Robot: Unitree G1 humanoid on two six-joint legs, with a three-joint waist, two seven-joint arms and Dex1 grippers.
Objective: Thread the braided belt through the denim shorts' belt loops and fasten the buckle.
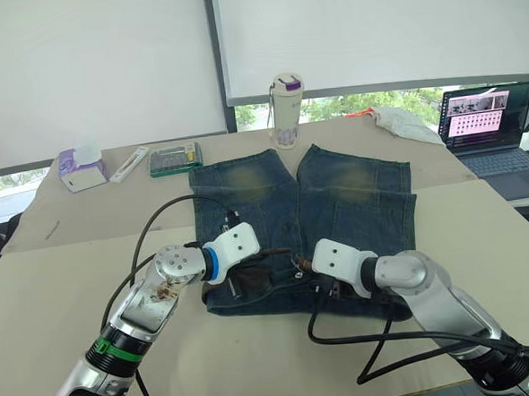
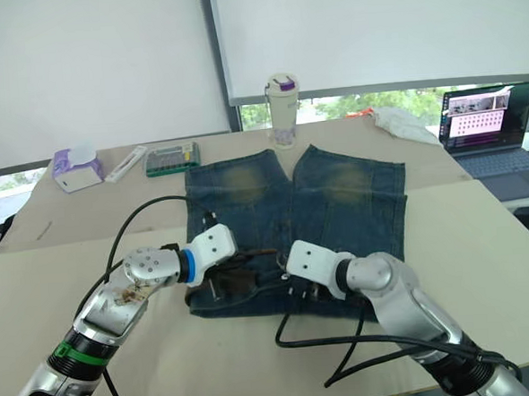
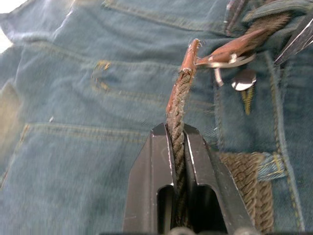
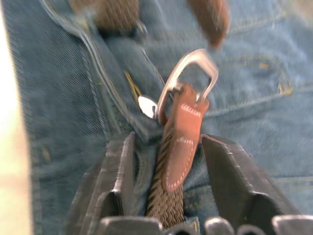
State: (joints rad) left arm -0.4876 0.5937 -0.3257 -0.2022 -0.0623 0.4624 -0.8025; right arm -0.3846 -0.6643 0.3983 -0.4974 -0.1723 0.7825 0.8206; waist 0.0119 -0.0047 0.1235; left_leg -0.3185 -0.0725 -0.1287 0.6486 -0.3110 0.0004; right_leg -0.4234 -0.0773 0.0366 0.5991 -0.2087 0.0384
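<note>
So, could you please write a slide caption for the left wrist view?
Left gripper pinches the braided belt near its tip, aiming toward the buckle over the denim shorts.

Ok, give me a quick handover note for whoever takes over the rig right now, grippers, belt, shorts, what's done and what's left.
Left gripper: shut on the braided belt near its leather tip, held over the denim shorts.
Right gripper: open, fingers either side of the belt's buckle end; the buckle lies just ahead, near the shorts' button.
Done: belt appears to run along the waistband, under at least one belt loop.
Left: feed the tip through the buckle and fasten.
</note>
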